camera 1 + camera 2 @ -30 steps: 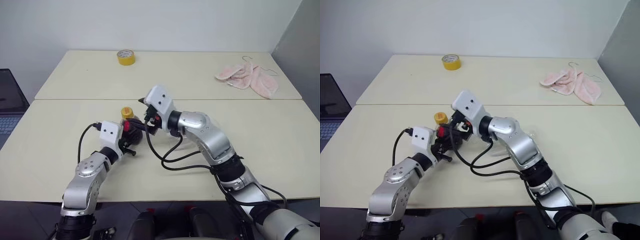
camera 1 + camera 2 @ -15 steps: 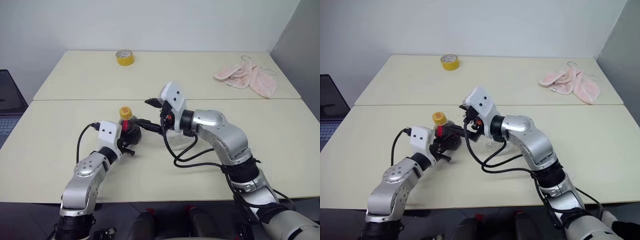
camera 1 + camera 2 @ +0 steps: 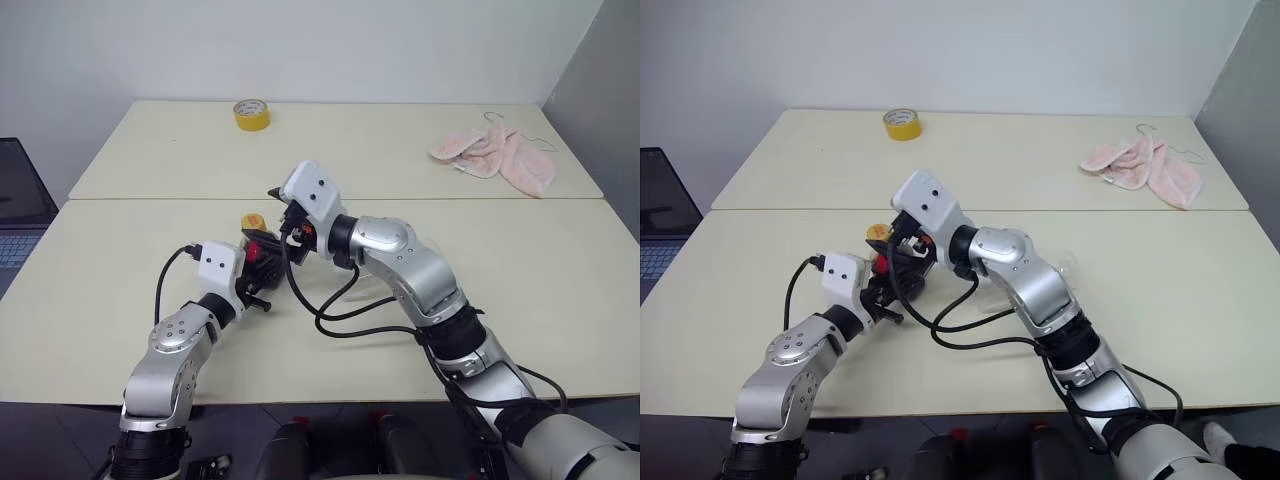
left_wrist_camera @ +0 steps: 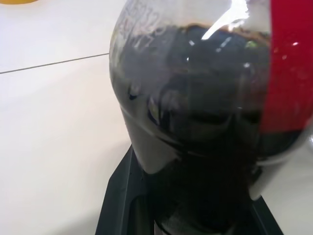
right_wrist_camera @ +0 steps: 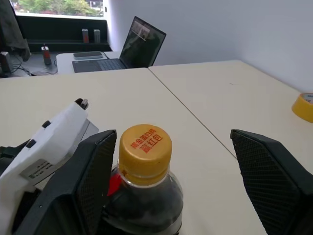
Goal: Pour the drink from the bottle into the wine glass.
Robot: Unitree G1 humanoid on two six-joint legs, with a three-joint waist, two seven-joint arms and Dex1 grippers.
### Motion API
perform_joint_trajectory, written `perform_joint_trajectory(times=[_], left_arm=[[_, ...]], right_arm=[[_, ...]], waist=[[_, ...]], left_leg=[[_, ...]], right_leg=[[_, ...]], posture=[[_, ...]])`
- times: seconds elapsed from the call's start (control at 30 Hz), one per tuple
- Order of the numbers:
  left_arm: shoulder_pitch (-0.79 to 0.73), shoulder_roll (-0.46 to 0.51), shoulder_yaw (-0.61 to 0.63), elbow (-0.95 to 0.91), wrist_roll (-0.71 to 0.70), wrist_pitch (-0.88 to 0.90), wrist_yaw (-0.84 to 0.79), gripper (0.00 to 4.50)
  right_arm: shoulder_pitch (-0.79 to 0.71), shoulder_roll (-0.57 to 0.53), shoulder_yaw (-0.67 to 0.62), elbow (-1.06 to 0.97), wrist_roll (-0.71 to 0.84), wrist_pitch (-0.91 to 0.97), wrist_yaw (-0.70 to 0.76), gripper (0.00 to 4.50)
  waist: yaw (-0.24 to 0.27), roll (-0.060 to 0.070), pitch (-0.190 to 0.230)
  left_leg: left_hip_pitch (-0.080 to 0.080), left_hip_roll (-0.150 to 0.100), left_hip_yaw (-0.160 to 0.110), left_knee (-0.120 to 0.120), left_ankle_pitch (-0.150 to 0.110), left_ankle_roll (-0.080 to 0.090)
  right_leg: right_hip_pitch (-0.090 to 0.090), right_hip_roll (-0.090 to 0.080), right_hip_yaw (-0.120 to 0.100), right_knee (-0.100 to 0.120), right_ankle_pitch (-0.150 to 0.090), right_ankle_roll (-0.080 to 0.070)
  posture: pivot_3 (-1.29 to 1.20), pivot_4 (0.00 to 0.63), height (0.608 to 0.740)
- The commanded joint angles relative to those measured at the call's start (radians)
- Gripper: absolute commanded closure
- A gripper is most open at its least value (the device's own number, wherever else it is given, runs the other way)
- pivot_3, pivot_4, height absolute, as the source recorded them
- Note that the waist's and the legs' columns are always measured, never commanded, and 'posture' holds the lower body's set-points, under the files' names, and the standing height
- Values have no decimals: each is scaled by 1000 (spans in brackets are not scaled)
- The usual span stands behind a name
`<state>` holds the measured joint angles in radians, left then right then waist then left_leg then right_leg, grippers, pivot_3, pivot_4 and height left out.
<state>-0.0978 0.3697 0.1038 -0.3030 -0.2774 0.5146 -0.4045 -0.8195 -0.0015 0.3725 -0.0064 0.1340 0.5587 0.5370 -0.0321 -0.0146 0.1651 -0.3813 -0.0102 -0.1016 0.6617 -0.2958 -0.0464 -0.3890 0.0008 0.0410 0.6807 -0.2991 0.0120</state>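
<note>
At the centre-left of the head views, on the matt cream table (image 3: 120,290), the left gripper (image 3: 262,268) is clenched around the belly of the bottle (image 5: 144,196), a squat, rounded vessel of clear glossy plastic. In the left wrist view its curved wall bulges close to the lens, with the black fingers (image 4: 122,196) pressed to its sides. The drink (image 4: 195,122) inside is dark brown, almost black, with bright glints on the plastic over it. A red label patch covers one side of the body, and a yellow cap (image 5: 145,146), ribbed at the rim and printed with small red characters, is still screwed on top. The right gripper (image 5: 171,191) hangs just above the cap with its jaws spread wide and gripping nothing; in its own wrist view the two flat black pads (image 5: 266,176), cross-hatched in texture, stand either side of the cap without touching it. The wine glass (image 3: 1068,266), thin and colourless, shows faintly at the middle of the right eye view, behind the right forearm and well apart from the bottle; its stem and foot are hard to make out. In the upper left of the head views lies a yellow tape roll (image 3: 251,114), and in the upper right a crumpled pink cloth (image 3: 495,155), soft and fuzzy. A dark laptop (image 3: 20,215) sits at the left edge.
</note>
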Motion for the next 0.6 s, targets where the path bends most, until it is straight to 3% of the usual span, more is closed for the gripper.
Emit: perform_joint_trajectory(times=[0.03, 0.6], left_arm=[[-12, 3, 6, -48, -13, -17, -4, 3730], [-18, 0, 7, -45, -18, -12, -4, 3730]], right_arm=[[-34, 12, -18, -6, -14, -38, -11, 518], [22, -62, -30, -87, -8, -25, 24, 518]], waist=[[0, 0, 0], [0, 0, 0]], left_leg=[[0, 0, 0, 0, 0, 0], [0, 0, 0, 0, 0, 0]], right_leg=[[0, 0, 0, 0, 0, 0], [0, 0, 0, 0, 0, 0]], posture=[[0, 150, 740], [0, 150, 740]])
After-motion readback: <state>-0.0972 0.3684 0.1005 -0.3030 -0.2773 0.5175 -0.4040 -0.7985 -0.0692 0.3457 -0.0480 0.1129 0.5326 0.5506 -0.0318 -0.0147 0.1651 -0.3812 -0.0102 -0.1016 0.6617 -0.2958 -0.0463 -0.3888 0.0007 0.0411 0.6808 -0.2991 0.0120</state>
